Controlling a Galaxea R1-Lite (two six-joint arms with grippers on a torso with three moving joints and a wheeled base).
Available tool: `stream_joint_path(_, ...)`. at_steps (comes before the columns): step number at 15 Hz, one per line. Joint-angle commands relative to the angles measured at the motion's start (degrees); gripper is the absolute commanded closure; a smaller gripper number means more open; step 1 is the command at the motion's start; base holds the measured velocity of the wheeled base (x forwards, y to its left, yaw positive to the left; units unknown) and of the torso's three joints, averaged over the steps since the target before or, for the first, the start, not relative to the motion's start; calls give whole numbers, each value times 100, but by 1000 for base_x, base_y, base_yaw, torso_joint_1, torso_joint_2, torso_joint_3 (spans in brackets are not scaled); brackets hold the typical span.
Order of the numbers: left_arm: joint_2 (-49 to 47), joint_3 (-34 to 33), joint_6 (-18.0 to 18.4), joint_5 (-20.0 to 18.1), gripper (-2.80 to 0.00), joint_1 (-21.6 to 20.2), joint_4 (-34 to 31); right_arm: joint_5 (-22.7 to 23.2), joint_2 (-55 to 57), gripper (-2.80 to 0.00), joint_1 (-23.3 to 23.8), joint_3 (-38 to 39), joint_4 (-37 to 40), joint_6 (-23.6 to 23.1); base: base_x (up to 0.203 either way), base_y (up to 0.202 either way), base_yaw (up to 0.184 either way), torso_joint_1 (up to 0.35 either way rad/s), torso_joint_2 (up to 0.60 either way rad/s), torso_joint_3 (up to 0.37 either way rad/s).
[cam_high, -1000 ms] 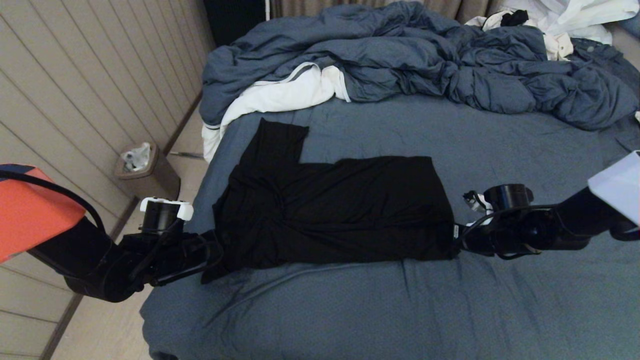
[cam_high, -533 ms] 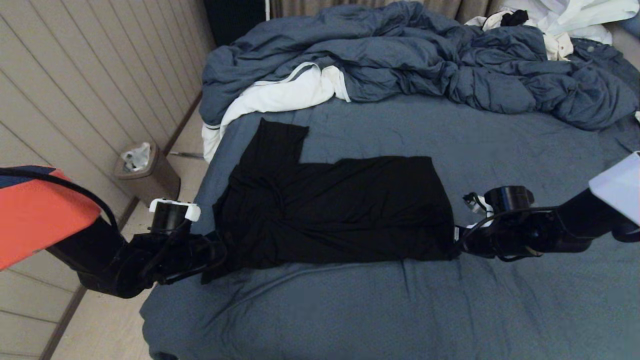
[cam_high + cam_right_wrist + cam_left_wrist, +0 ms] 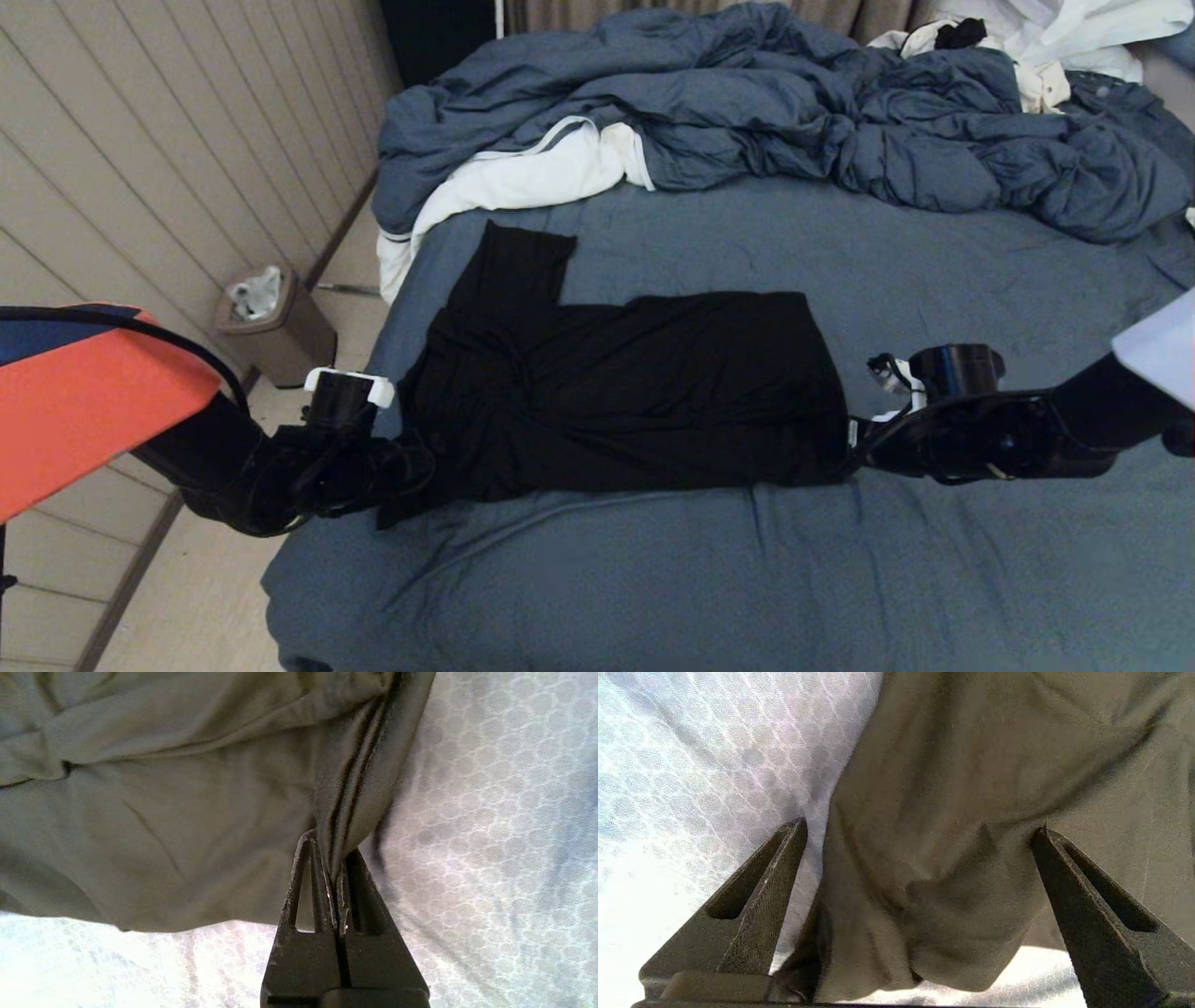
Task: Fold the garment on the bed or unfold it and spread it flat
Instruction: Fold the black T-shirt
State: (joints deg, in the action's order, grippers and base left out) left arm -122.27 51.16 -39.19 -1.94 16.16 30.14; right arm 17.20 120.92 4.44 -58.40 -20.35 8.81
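shirt (image 3: 616, 392) lies on the bed (image 3: 934, 280), already folded into a long strip with one sleeve sticking out toward the duvet (image 3: 747, 103), so i'd guess more folds are left. right gripper (image 3: 338, 868) fingers are clamped on the shirt's hem corner. left gripper (image 3: 920, 830) fingers are spread wide around the other end, which only the wrist view shows.

A home bedroom: bed (image 3: 934, 579), rumpled duvet (image 3: 766, 103), small bin (image 3: 271, 322).

The black garment (image 3: 616, 392) lies flat near the bed's (image 3: 747, 579) left edge; left gripper (image 3: 411, 471) and right gripper (image 3: 854, 448) meet its opposite ends.
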Motion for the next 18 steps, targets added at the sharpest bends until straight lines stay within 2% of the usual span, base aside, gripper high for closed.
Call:
stream_joint_path(1, 9, 34, -51, -36, -280, 95, -143, -6, 2, 0, -13, 37, -39, 6, 0, 0, 0, 0, 0, 0)
stream_joint_path(5, 332, -57, -289, -52, -280, 350, -527, -6, 11, 0, -5, 21, -48, 6, 0, 0, 0, 0, 0, 0)
stream_joint_path(10, 509, -26, -841, -53, -280, 363, -589, -6, -24, 0, -4, 39, -48, 6, 0, 0, 0, 0, 0, 0)
stream_joint_path(18, 151, 196, -891, -41, -280, 203, -624, -15, -51, 0, -4, 48, -57, 6, 0, 0, 0, 0, 0, 0)
